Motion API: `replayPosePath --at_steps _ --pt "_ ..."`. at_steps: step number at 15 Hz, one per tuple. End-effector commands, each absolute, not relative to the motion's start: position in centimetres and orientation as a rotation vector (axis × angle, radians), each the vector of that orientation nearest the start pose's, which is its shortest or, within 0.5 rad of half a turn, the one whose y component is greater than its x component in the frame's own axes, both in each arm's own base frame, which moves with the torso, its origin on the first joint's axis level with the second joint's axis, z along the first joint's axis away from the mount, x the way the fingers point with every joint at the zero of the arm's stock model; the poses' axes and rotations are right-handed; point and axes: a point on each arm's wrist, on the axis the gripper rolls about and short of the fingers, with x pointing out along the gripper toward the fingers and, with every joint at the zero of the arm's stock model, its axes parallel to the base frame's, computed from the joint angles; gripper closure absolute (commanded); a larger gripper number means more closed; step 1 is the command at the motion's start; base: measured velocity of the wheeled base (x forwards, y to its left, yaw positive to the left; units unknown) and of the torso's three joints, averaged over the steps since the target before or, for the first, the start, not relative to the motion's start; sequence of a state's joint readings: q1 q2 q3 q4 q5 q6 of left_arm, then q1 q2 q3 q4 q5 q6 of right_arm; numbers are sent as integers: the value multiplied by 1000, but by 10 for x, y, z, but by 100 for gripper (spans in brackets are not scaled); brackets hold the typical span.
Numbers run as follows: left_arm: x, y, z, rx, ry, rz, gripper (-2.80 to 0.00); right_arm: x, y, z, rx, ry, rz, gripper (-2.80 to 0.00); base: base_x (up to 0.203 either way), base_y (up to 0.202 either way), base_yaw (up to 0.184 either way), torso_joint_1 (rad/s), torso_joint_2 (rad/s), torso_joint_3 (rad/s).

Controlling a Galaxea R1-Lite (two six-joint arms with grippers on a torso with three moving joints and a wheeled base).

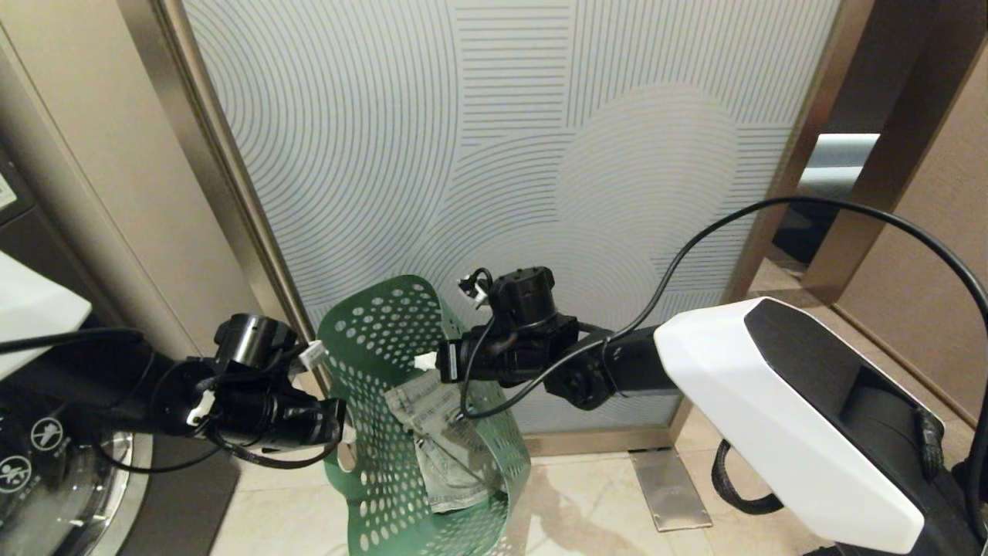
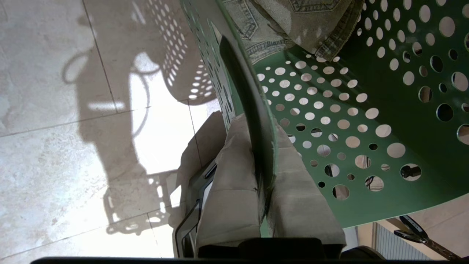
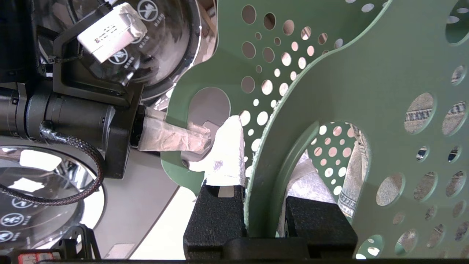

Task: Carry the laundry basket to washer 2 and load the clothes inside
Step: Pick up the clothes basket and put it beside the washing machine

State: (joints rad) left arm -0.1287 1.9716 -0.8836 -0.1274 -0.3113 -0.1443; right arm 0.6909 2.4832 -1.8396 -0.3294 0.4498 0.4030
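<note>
Green basket (image 1: pixel 394 432) is held off the floor, rim clamped by left gripper (image 1: pixel 343 432) and right gripper (image 1: pixel 432 361), jeans (image 1: pixel 440 448) inside

The laundry basket (image 1: pixel 401 432) showed dull green, dotted all over with round holes. Inside, the clothes (image 1: pixel 444 448) were pale washed-out denim with darker stitched seams. The left pincer (image 2: pixel 265 205) wore beige wrapping on its fingers; the right pincer (image 3: pixel 262 205) was black with white wrapping. Behind, a panel (image 1: pixel 502 154) carried grey-white curved and straight stripes in a bronze frame. The floor (image 2: pixel 55 146) was cream marbled tile.
</note>
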Motion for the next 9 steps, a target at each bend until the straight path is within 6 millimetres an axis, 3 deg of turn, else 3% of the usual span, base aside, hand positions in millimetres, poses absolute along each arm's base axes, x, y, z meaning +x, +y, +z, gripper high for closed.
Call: replayPosePath --at_steps 1,9 --pt "320 -48 72 -221 997 -336 0 393 337 106 318 557 1047 0 0 0 0 7 2 198" --pt "322 -49 70 -224 997 -337 0 393 338 105 317 558 1047 0 0 0 0 2 1 195"
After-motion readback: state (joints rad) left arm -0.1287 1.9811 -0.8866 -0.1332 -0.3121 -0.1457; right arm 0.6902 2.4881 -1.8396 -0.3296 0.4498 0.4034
